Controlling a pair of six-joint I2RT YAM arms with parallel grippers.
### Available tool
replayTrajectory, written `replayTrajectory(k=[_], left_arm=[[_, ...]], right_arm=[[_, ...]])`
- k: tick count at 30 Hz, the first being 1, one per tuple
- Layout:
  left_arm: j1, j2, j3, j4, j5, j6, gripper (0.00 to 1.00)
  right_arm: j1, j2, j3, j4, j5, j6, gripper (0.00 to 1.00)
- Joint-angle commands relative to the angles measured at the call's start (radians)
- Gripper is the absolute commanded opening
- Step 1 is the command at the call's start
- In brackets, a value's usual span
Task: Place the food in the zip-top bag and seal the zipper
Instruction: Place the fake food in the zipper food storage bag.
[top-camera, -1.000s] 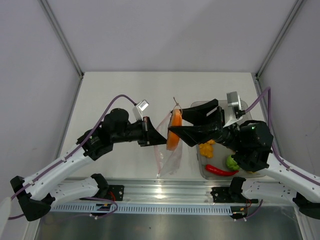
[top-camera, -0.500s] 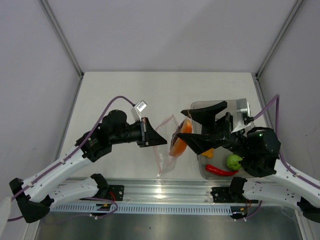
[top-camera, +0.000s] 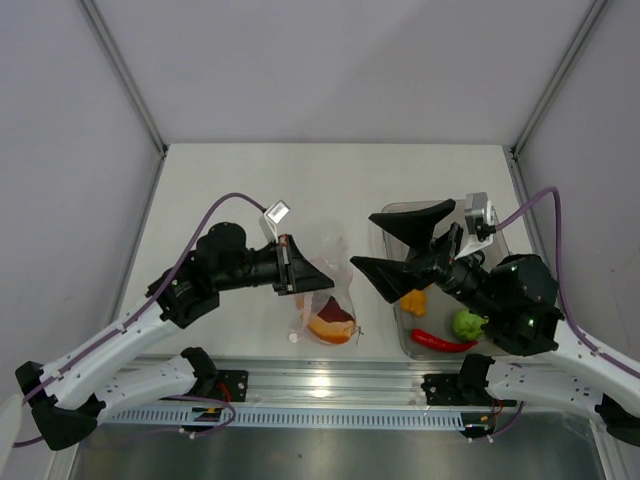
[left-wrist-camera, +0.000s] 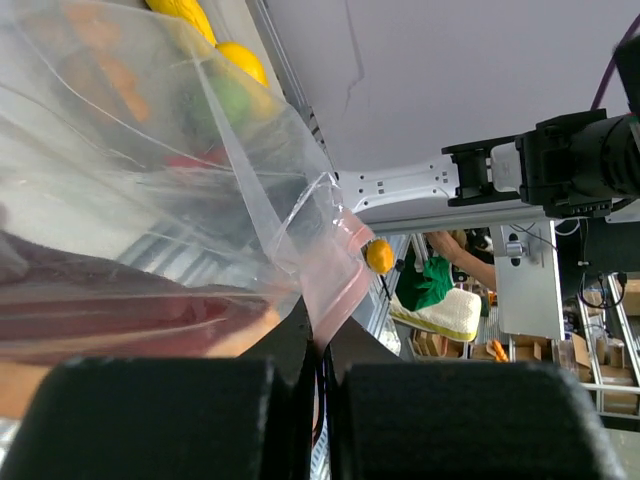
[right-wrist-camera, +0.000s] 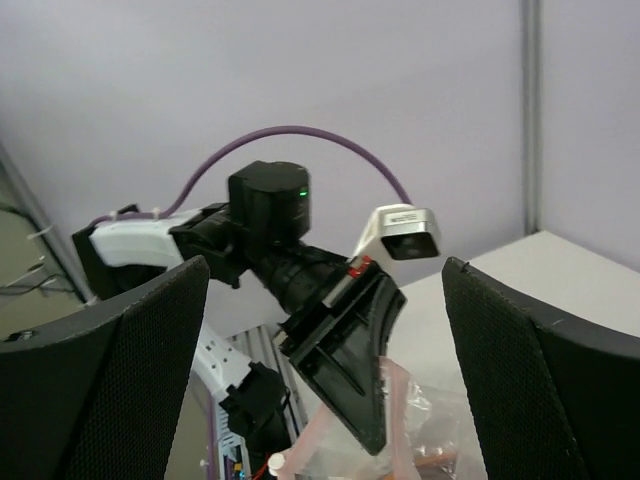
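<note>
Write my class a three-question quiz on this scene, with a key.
1. True or false: the right gripper is open and holds nothing.
2. Which gripper pinches the bag?
3. The chili lies: A) in the bag, B) in the bin, C) in the right gripper.
Key: 1 true; 2 the left gripper; 3 B.
</note>
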Motion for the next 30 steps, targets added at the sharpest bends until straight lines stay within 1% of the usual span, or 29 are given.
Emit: replayTrajectory(k=[1,2,4,5,6,7,10,11,12,13,15,17,19,20,24,29,30], left_arm=[[0.009,-0.029,0.016,0.045,0.014,-0.001,0.01],[0.007,-0.024,0.033,0.03,0.003,0.012,0.01],[0.009,-0.012,0.059,-0.038,-0.004,0.041,0.01],[0.009,-0.018,0.064,-0.061,-0.017,0.045,0.01],[0.009,-0.018,0.061,-0.064,-0.026,0.045,0.0],[0.009,-0.03,0.052,-0.064,-0.037,0.045,0.01],[0.007,-0.041,0.05,-0.066,-0.057,0.042,0.0],[0.009,-0.039,0.053,-0.064,-0.054,0.042,0.0],[0.009,-0.036,0.056,-0.066,-0.049,0.042,0.0],[0.009,-0.035,0.059,-0.061,-0.041,0.042,0.01],[0.007,-0.035,0.056,-0.053,-0.034,0.041,0.01],[0.009,-0.033,0.05,-0.052,-0.032,0.041,0.01],[0.009,-0.03,0.047,-0.049,-0.031,0.042,0.01],[0.007,-0.025,0.044,-0.046,-0.031,0.041,0.01],[0.009,-0.012,0.042,-0.04,-0.024,0.039,0.01],[0.009,-0.009,0.047,-0.04,-0.034,0.036,0.01],[0.009,-0.006,0.05,-0.038,-0.034,0.036,0.01]], right_arm=[[0.004,-0.017,0.088,-0.118,0.18,-0.016,0.99],[0.004,-0.013,0.111,-0.21,0.26,-0.016,0.99],[0.004,-0.004,0.161,-0.301,0.297,-0.03,1.0],[0.004,0.007,0.193,-0.377,0.321,-0.027,0.99],[0.004,0.012,0.194,-0.421,0.335,-0.019,0.99],[0.006,0.018,0.224,-0.511,0.345,0.007,0.99],[0.003,0.055,0.278,-0.666,0.397,0.065,0.97],[0.003,0.062,0.283,-0.758,0.392,0.111,0.92],[0.003,0.075,0.284,-0.797,0.385,0.134,0.89],[0.003,0.079,0.283,-0.858,0.354,0.159,0.81],[0.003,0.081,0.267,-0.903,0.313,0.223,0.76],[0.004,0.076,0.241,-0.921,0.239,0.269,0.65],[0.007,0.075,0.223,-0.895,0.179,0.295,0.53],[0.01,0.078,0.208,-0.887,0.165,0.306,0.5],[0.036,0.124,0.207,-0.887,0.147,0.325,0.49],[0.141,0.17,0.217,-0.915,0.203,0.332,0.53],[0.159,0.171,0.208,-0.915,0.238,0.334,0.53]])
